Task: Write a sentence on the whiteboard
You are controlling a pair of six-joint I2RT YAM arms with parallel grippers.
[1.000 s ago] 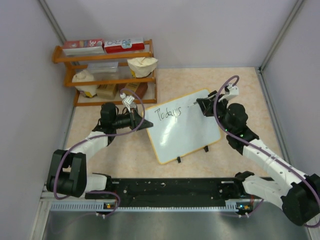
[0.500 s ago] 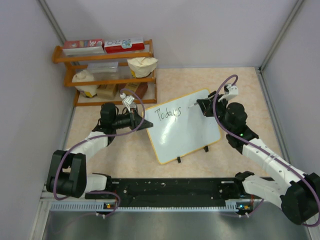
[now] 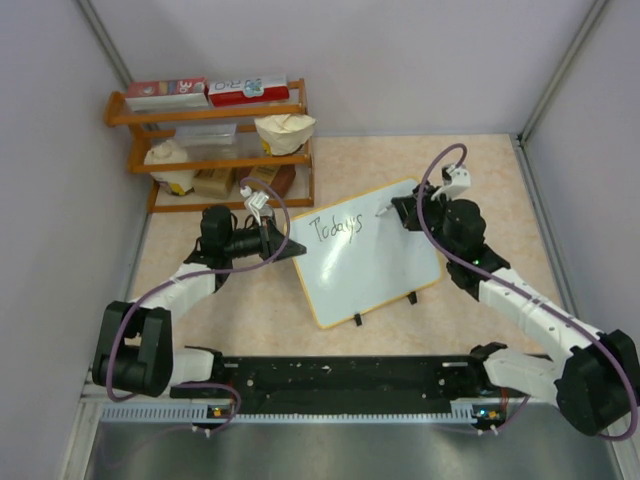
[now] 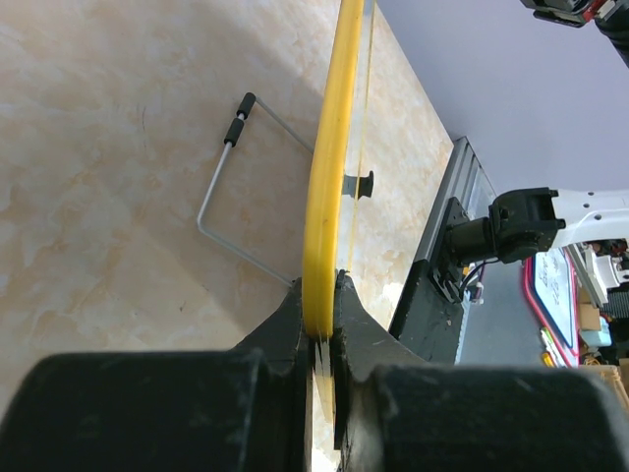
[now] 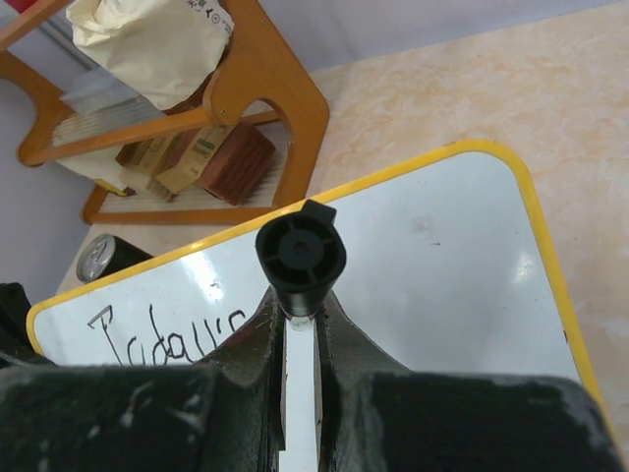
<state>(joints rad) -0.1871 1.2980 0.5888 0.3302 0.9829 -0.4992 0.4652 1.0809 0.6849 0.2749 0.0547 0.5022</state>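
Observation:
The whiteboard (image 3: pixel 375 262) stands tilted mid-table on two black clip feet, with a yellow frame. The sentence (image 3: pixel 335 228) reads only "Today's" near its top left; it also shows in the right wrist view (image 5: pixel 162 339). My left gripper (image 3: pixel 291 249) is shut on the board's left edge, and the yellow frame (image 4: pixel 330 167) sits between its fingers (image 4: pixel 285 315). My right gripper (image 3: pixel 402 212) is shut on a white marker with a black end (image 5: pixel 300 251), whose tip is at the board's surface (image 5: pixel 442 256) just right of the word.
A wooden shelf (image 3: pixel 212 150) with boxes and bags stands at the back left, close behind the board. A can (image 5: pixel 98 258) lies near the board's far corner. The board's wire stand (image 4: pixel 228 187) rests on the table behind it. A black rail (image 3: pixel 340 380) runs along the near edge.
My right arm has shifted slightly left with the marker, staying by the board's top right of "Today's". No new letters show. The left gripper and board have not moved.

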